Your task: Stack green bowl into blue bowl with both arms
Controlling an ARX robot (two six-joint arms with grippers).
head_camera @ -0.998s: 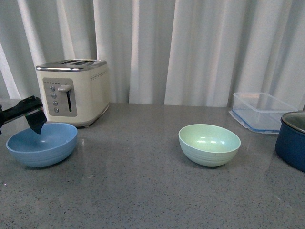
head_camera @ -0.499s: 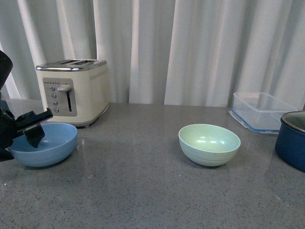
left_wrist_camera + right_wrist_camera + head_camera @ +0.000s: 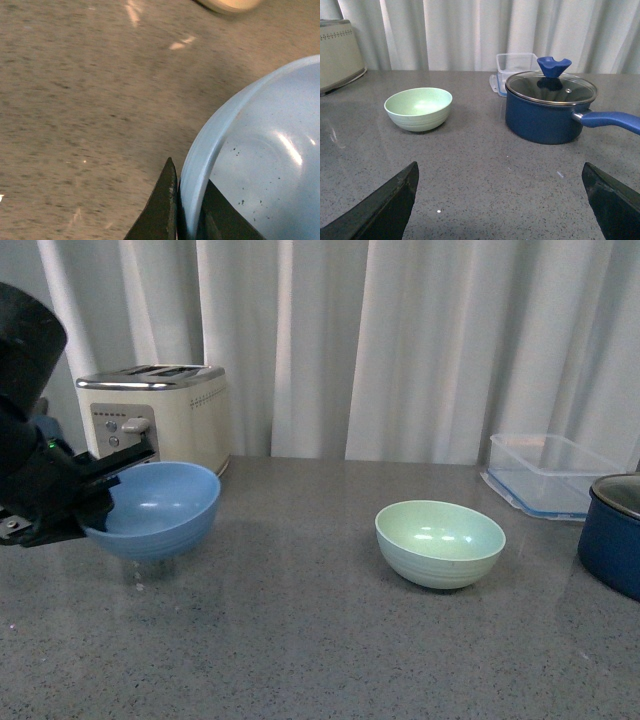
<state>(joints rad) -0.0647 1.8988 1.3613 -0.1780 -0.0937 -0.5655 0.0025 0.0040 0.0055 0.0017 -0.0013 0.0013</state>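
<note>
Blue bowl (image 3: 155, 510) pinched at rim; green bowl (image 3: 440, 542) waiting.
Front: left gripper (image 3: 104, 492) holds blue bowl above counter (image 3: 300, 640); green bowl sits mid-counter. Left wrist: jaws clamp thin rim; probably light, stiff, slick. Right wrist: right gripper (image 3: 500, 167) spread, empty.

Blue bowl (image 3: 260, 150) partly outside wrist view
</note>
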